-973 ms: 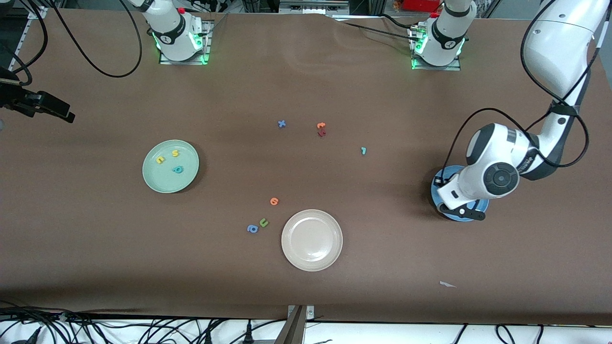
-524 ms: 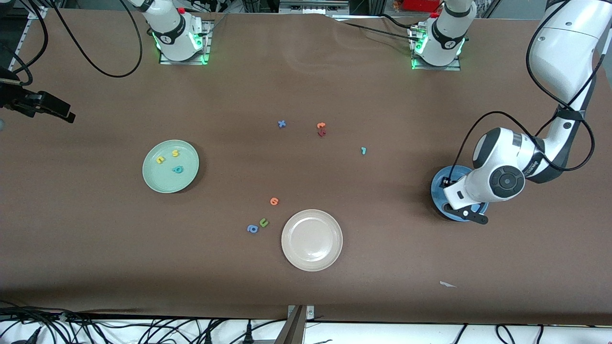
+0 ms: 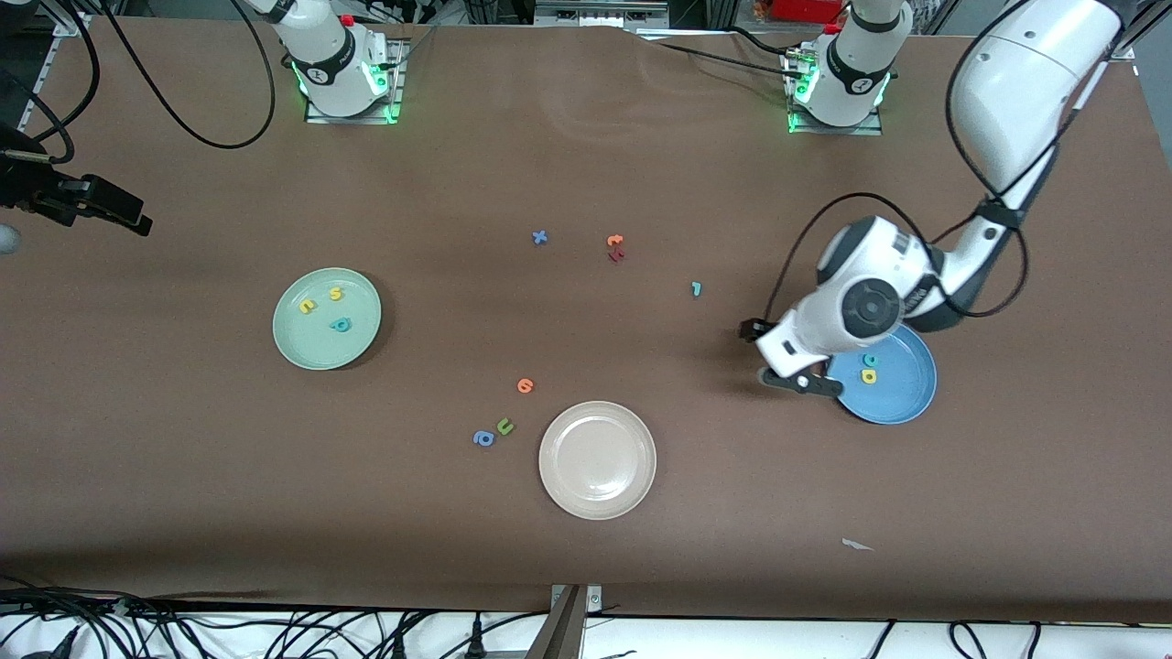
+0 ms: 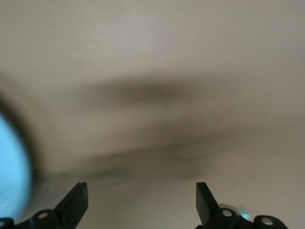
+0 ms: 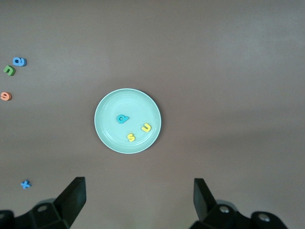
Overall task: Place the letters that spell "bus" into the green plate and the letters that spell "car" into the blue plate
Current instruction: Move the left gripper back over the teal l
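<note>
Three plates lie on the brown table [image 3: 586, 165], and going from the front camera's edge upward the first is the beige plate [image 3: 597, 460], bare, with a blue a [image 3: 482, 438], a green u [image 3: 504, 426] and an orange letter [image 3: 525, 385] just off its rim toward the right arm's end. Toward the left arm's end sits the blue plate [image 3: 886, 374], holding a teal c [image 3: 869, 360] and a yellow a [image 3: 868, 374] close together; part of its rim is covered by the left arm's wrist. The left gripper [image 3: 798, 381] hangs over the table just beside that rim, its fingers [image 4: 76, 202] spread wide with nothing between them; its own wrist view is smeared, showing only brown table, a pale blue blur at one edge and a bit of teal behind the right-hand finger. Toward the right arm's end, the green plate [image 3: 327, 318] carries the yellow u [image 3: 307, 307], yellow s [image 3: 336, 294] and teal b [image 3: 341, 324], each apart from the others. Farther up, the thin teal r [image 3: 696, 288] lies alone on the table, well apart from the blue plate. Farther still are a blue x [image 3: 539, 237] and an orange and dark red pair [image 3: 615, 247] touching, too small to read. The right gripper [image 5: 138, 202] waits high over the green plate, jaws wide and empty; in the front view it is cut off at the picture's edge.
</note>
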Tool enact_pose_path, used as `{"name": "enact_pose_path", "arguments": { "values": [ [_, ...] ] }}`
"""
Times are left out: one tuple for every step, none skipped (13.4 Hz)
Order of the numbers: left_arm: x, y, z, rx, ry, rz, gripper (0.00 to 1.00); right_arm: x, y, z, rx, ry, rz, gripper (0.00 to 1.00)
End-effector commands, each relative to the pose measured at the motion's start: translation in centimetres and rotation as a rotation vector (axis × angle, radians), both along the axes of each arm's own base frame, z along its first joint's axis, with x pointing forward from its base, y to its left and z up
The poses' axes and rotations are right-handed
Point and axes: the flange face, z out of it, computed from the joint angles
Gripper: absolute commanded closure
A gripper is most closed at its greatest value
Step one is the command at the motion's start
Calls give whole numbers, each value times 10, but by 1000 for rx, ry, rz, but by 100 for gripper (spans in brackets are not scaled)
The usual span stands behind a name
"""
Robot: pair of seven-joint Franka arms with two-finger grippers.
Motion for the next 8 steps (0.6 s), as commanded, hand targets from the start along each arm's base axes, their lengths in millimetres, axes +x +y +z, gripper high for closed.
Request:
{"name": "enact_pose_path", "arguments": {
  "values": [
    [-33,-21,-1,-8,-22,79,0,2,11,5,8,-8,21,0],
    [-46,-31,-7,-19,-46,96,0,3,11,6,8,-10,20,0],
    [-60,-40,-16,-8,-72,101,0,3,10,6,8,-16,21,0],
    [-69,-48,-20,17,-94,115,2,3,10,7,7,-17,21,0],
    [-74,-56,-23,41,-107,128,3,2,10,7,5,-14,23,0],
    [-84,-65,-27,55,-106,135,4,2,10,6,6,-10,26,0],
    [-90,-75,-27,59,-105,143,4,0,11,8,8,-8,26,0],
    [-97,-85,-27,61,-105,152,7,0,14,9,9,-10,29,0]
  ]
}}
